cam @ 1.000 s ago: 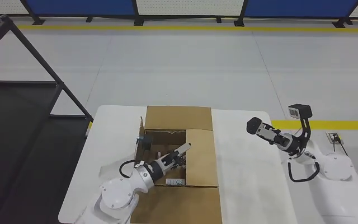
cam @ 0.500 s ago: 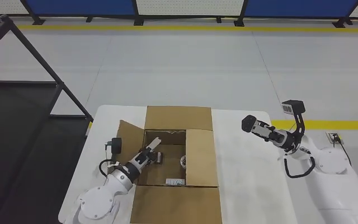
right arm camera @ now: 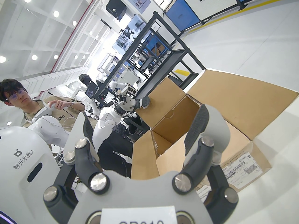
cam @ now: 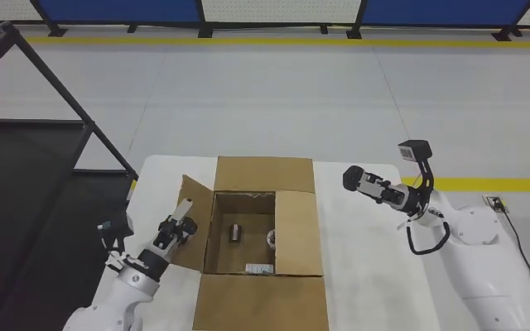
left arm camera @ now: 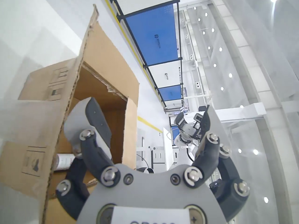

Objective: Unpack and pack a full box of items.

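While the box point(cam: 265, 174) has its 12 and 6 o'clock flaps laid flat, we judge the unpacking barely begun. The right flap point(cam: 296, 232) lies over the opening at 3 o'clock, and the left flap point(cam: 192, 223) stands half raised at 9 o'clock. We see 3 items inside: a small can point(cam: 236, 233), a round piece point(cam: 272, 238) and a white labelled pack point(cam: 260, 268) at 6 o'clock. The left gripper point(cam: 184, 217) sits at the left flap, fingers spread, holding nothing. The right gripper point(cam: 352, 178) hangs at 3 o'clock, well apart from the box, likewise released and bare. Handling symbols point(left arm camera: 55, 87) mark one flap and a shipping label point(right arm camera: 243, 166) a side wall; we leave their print unread.
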Motion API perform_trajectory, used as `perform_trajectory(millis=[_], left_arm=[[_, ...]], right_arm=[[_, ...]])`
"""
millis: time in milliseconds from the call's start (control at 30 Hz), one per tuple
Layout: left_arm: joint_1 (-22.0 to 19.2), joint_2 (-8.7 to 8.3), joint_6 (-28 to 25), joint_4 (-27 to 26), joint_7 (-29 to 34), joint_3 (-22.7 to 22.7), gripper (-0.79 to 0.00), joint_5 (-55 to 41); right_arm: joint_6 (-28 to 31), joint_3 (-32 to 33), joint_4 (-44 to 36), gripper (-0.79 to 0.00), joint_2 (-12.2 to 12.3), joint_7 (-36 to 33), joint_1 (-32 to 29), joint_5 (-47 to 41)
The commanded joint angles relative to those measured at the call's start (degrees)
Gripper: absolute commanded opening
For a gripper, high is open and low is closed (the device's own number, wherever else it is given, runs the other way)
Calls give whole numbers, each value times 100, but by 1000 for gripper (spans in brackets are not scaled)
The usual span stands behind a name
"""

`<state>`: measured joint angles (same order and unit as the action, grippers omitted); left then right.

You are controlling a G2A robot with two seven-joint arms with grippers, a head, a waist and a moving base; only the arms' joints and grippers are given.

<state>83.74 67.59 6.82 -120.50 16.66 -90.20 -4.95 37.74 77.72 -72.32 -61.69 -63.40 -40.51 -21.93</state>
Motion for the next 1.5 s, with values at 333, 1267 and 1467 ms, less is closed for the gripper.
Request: perform_trajectory(millis=[333, 1267, 1467], left_arm=[[-481, -8, 110, -599, 1119, 647, 0, -348], [-3048, 310, 782, 3146, 1365, 2681, 0, -630], [-3155, 373, 611, 3424, 1367, 2871, 0, -691]], right_arm=[[154, 263, 69, 0, 99, 101, -144, -161], [297, 1322, -125, 0, 439, 46, -998, -681], [313, 1292, -102, 0, 464, 43, -981, -689]])
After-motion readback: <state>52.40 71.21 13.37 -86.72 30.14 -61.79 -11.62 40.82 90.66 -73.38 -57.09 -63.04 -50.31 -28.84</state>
